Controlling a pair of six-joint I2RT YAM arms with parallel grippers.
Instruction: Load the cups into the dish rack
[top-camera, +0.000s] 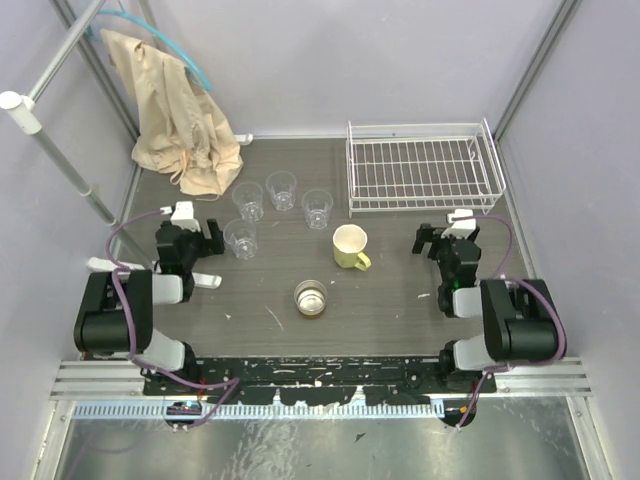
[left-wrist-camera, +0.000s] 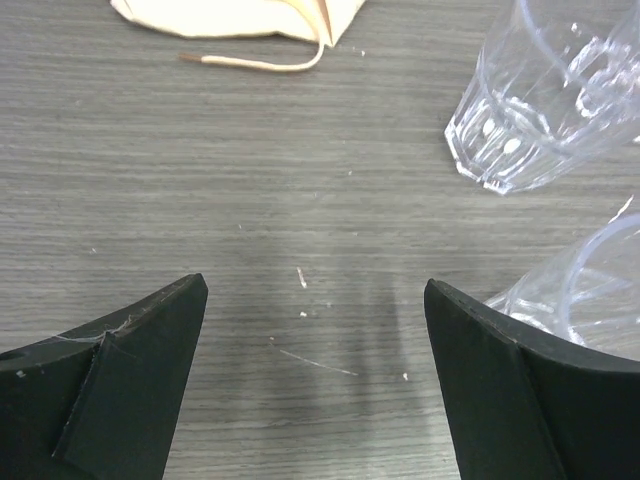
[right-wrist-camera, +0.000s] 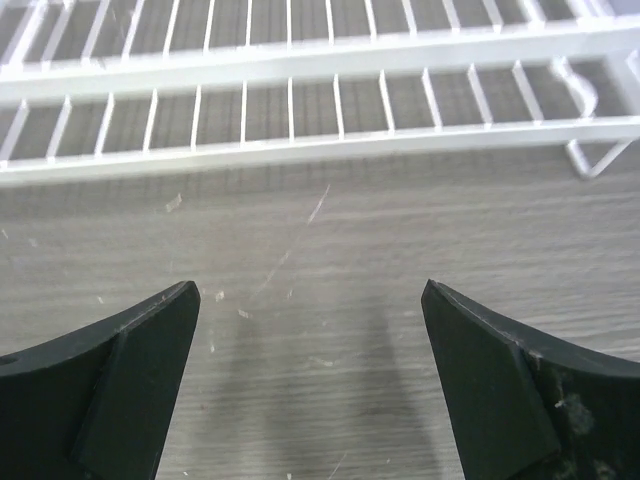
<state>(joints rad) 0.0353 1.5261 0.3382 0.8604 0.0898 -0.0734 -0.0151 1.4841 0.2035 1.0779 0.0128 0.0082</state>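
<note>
From above, the dish rack (top-camera: 425, 168) is seen in the far right corner of the surface (top-camera: 400, 290), its long axis running left to right along the far edge and its open top turned upward; nothing is seen inside it. Four clear tumblers (top-camera: 248, 200) (top-camera: 281, 190) (top-camera: 317, 208) (top-camera: 240, 238) are stood upright, mouths up, left of centre, near a crumpled cloth (top-camera: 180, 110) at the far left. The yellow mug (top-camera: 349, 246) is set upright at mid-surface, its handle turned to the near right, and the metallic-brown cup (top-camera: 311, 297) is stood mouth up nearer the bases. Bare surface is left between the mug and the rack's near rail. The left claw (top-camera: 188, 228) is held spread just left of the nearest tumbler, and the right claw (top-camera: 447, 232) is held spread in front of the rack's near right end. In the left wrist view, the left claw (left-wrist-camera: 315, 285) is spread over bare wood grain; one tumbler (left-wrist-camera: 540, 100) is stood ahead to the right and another (left-wrist-camera: 590, 290) is partly hidden behind the right-hand finger. In the right wrist view, the right claw (right-wrist-camera: 310, 290) is spread, with nothing gripped, and the rack's low side (right-wrist-camera: 300, 148) is seen across the far part, with open surface before it.
</note>
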